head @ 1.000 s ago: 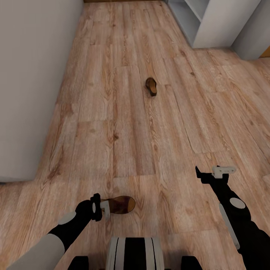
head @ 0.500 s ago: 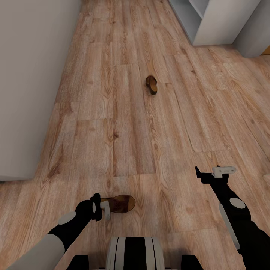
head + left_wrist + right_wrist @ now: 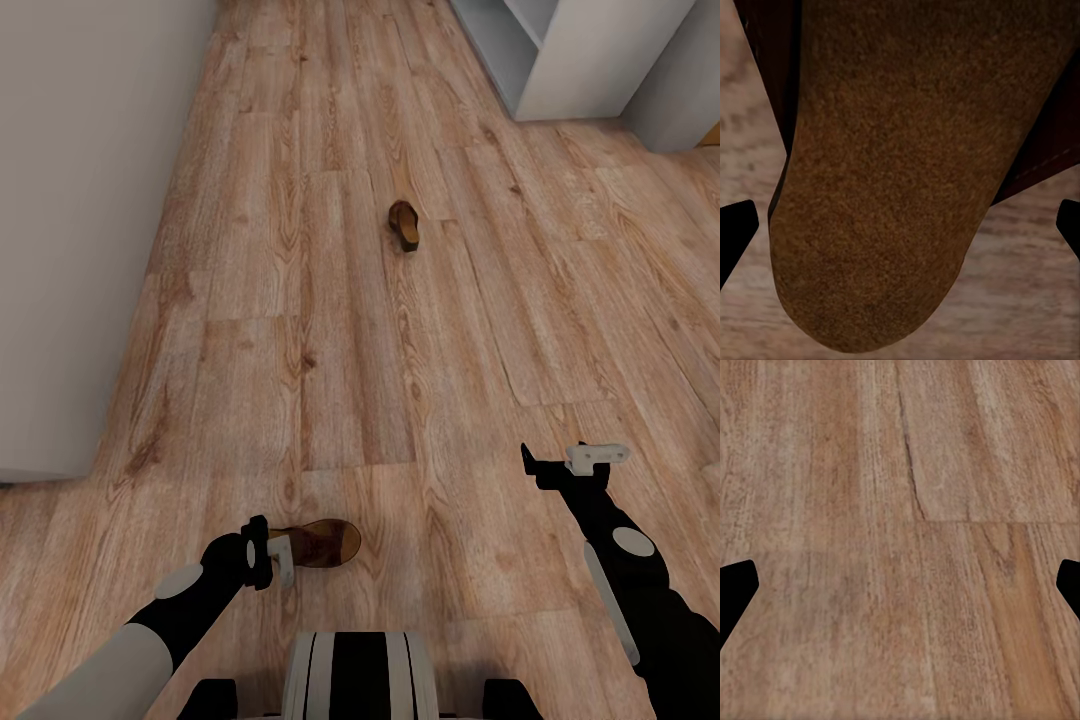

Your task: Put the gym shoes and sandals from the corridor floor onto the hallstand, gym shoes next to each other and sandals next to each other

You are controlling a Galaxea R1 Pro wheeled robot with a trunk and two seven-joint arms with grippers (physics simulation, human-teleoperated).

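Your left gripper [image 3: 278, 558] sits low at about 7 o'clock in the head view, and its pale fingers are open around the heel end of the near sandal [image 3: 322, 543]. That sandal points out toward 3 o'clock from the gripper, over the corridor floor [image 3: 330, 330]. From the left wrist camera the near sandal's brown suede-like footbed [image 3: 907, 172] fills most of the frame between the two dark fingertips at the frame's edges, with wood grain showing beyond its rounded end. The sandal is not lifted clear of the planks but just resting on them.

The far sandal [image 3: 404, 225] lies on the floor well ahead of you, near 12 o'clock and a little toward 1, well apart from the near one.

Your right gripper [image 3: 572, 460] hangs at about 4 o'clock with nothing in it. In its wrist camera the dark fingertips [image 3: 736, 589] stand wide apart at the frame's two sides, with only bare floor planks [image 3: 900, 540] between them.

A light-grey open cabinet [image 3: 590, 60] stands at about 1 o'clock at the far end of the floor. A pale wall [image 3: 80, 200] runs along your 9 to 11 o'clock side.
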